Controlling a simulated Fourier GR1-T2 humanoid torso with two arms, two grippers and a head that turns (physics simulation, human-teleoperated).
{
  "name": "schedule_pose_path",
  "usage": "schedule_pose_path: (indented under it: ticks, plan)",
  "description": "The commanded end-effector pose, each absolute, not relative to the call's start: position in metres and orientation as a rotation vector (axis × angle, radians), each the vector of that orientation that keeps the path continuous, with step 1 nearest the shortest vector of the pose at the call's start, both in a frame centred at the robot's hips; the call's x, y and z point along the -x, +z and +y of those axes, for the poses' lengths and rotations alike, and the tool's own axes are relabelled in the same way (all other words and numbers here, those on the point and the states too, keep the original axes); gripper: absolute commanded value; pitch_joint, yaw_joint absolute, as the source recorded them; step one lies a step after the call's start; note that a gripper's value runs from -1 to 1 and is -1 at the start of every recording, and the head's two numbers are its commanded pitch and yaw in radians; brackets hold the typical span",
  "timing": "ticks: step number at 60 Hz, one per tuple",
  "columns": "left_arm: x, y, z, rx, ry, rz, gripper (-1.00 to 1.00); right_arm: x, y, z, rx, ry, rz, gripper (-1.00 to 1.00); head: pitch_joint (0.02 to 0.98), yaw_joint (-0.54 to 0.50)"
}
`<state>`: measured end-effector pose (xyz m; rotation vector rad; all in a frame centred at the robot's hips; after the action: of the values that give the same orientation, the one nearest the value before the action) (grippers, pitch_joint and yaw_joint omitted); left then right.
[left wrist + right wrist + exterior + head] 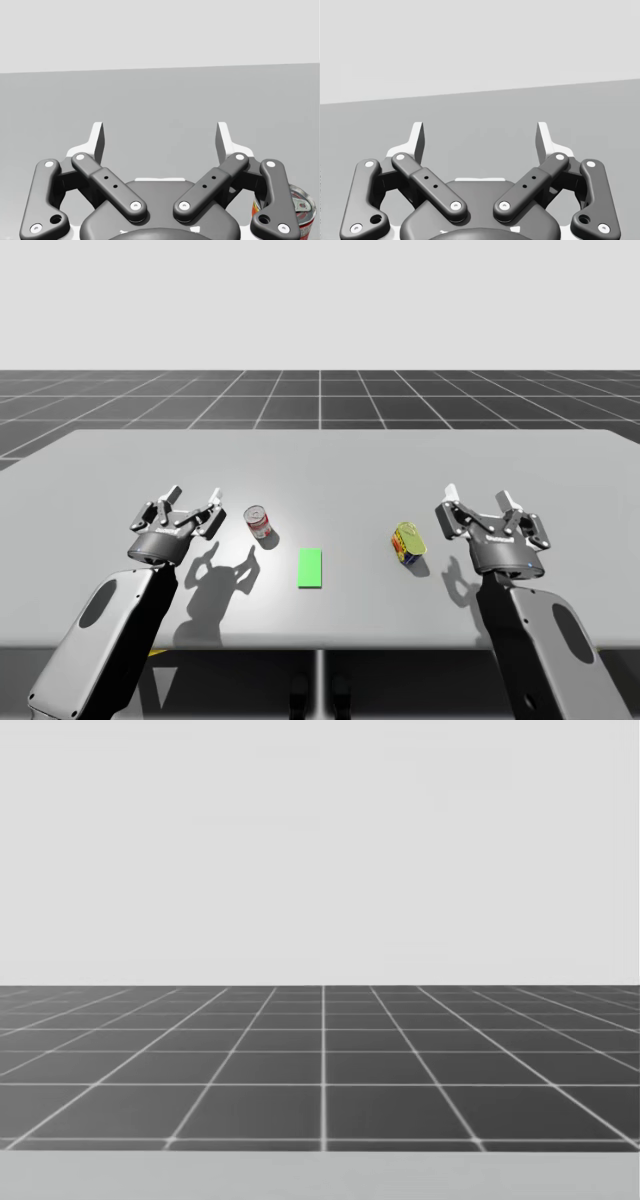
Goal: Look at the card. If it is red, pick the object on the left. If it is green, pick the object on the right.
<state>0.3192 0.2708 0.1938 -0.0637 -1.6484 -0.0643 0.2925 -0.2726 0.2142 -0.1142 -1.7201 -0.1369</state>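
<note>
The card (310,567) is green and lies flat on the bench (320,465), near its front edge and about midway between the two objects. To the left of the card and slightly farther back stands a red can (260,524), upright with its silver end facing up. To the right of the card sits a yellow can (408,543), tilted, with blue and red showing on its lower side. Both cans are apart from the card and well apart from each other.

The robot's left end effector (195,497) hovers just left of the red can, not touching it. Its fingers are spread wide and hold nothing. In the left wrist view the red can shows beside the right-hand linkage of this end effector, outside the gap between the fingers (98,137).

The right end effector (478,497) hovers to the right of the yellow can, apart from it. It is also spread wide and empty, with bare bench ahead of its fingers (543,137) in the right wrist view.

The head view looks over a dark gridded floor (320,1070) beyond the bench.
</note>
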Motion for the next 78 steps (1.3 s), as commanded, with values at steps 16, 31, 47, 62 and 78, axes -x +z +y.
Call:
schedule_pose_path:
  ticks: [16, 31, 47, 62, 78]
  plan:
    - [-0.3190, 0.1934, 0.2711, 0.068, -0.065, -1.651, -1.00, -0.2915, 0.2138, -0.2682, 0.184, -0.078, -1.747, -1.00, 0.169, 0.01]
    - [-0.3191, 0.1937, 0.2722, 0.068, -0.064, -1.653, -1.00, -0.2921, 0.2136, -0.2680, 0.163, -0.080, -1.724, -1.00, 0.365, 0.02]
    - [-0.3195, 0.1940, 0.2735, 0.067, -0.067, -1.655, -1.00, -0.2928, 0.2125, -0.2670, 0.146, -0.078, -1.710, -1.00, 0.619, 0.04]
    - [-0.3209, 0.1945, 0.2744, 0.069, -0.067, -1.656, -1.00, -0.2929, 0.2122, -0.2662, 0.141, -0.072, -1.705, -1.00, 0.815, 0.04]
    - [-0.3210, 0.1965, 0.2748, 0.077, -0.064, -1.662, -1.00, -0.2930, 0.2126, -0.2655, 0.139, -0.068, -1.701, -1.00, 0.955, 0.04]
